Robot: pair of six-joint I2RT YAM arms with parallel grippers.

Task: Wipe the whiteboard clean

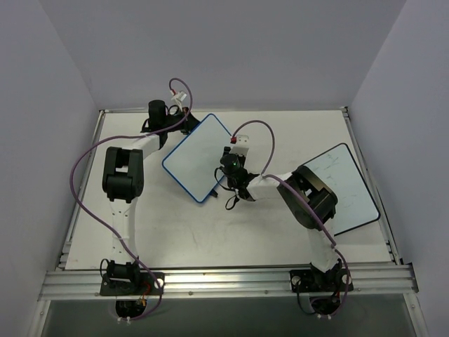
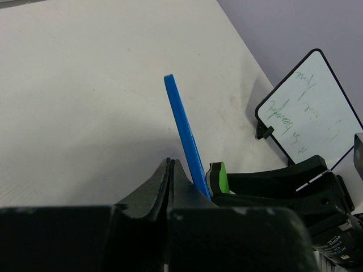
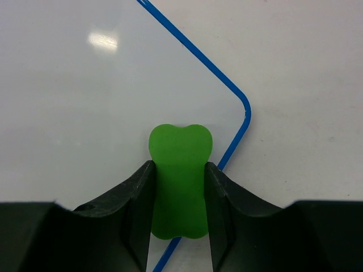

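Right hand [image 3: 179, 167] pinches one green eraser [image 3: 180, 144]; left hand [image 2: 170, 164], closed, beside one whiteboard [image 1: 196, 158].

Left arm [image 1: 123, 175] reaches forward, elbow folded, forearm angled right. Left gripper [image 2: 171, 165] has its jaws pressed together with only a thin seam between them. Right arm [image 1: 312, 200] has its elbow bent and its forearm swung left. Right gripper [image 3: 180, 167] points forward, fingers clamped on a green eraser [image 3: 180, 198] whose tip pokes past the fingertips. It sits just right of the left gripper.
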